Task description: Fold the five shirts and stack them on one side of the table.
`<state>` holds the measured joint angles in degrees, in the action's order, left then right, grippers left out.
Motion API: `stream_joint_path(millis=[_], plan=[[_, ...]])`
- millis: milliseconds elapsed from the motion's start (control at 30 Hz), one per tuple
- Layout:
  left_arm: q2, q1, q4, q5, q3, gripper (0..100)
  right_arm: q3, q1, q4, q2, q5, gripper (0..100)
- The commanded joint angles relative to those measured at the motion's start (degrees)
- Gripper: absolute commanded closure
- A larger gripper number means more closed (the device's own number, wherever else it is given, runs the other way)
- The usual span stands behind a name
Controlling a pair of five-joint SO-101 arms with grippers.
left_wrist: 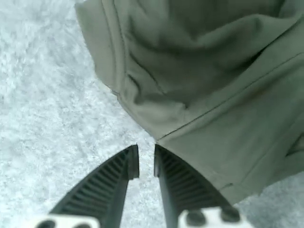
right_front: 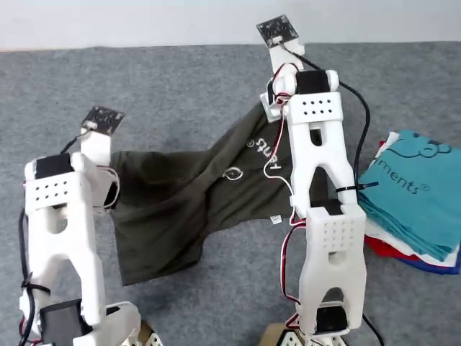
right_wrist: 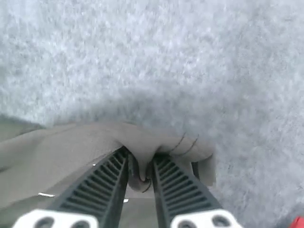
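An olive-green shirt [right_front: 187, 209] lies crumpled and stretched across the middle of the grey table [right_front: 180, 79]. My right gripper [right_front: 272, 108] is at its far corner, shut on a bunched fold of the olive shirt [right_wrist: 156, 142]; in the right wrist view the gripper [right_wrist: 140, 166] pinches that fold. My left gripper [right_front: 114, 191] is at the shirt's left edge. In the left wrist view the gripper [left_wrist: 146, 164] has its fingers nearly together over bare table with nothing between them, just short of the shirt's hem [left_wrist: 204, 71].
A stack of folded shirts [right_front: 410, 194], teal on top with white, red and blue below, sits at the table's right edge. A red corner [right_wrist: 298, 222] of it shows in the right wrist view. Both arms' bases stand at the near edge.
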<state>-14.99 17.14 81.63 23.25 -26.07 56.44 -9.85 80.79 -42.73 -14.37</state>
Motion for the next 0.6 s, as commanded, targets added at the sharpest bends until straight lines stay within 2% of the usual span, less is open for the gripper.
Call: stream_joint_path(millis=[0,200,400,567], plan=[[-1.8,-3.1,6.5,-0.2,6.7,94,5.3,0.7,0.1,-0.4,-0.6,98.8],[-1.3,-11.3,17.3,6.9,8.6,94,5.4,1.0,3.4,-2.4,-0.6,98.8],[-1.3,-11.9,17.5,11.7,1.1,85,5.4,1.1,8.0,-2.7,-0.6,98.8],[-1.3,-11.9,17.6,16.1,-4.4,84,5.4,2.7,11.1,-2.7,-0.7,98.8]])
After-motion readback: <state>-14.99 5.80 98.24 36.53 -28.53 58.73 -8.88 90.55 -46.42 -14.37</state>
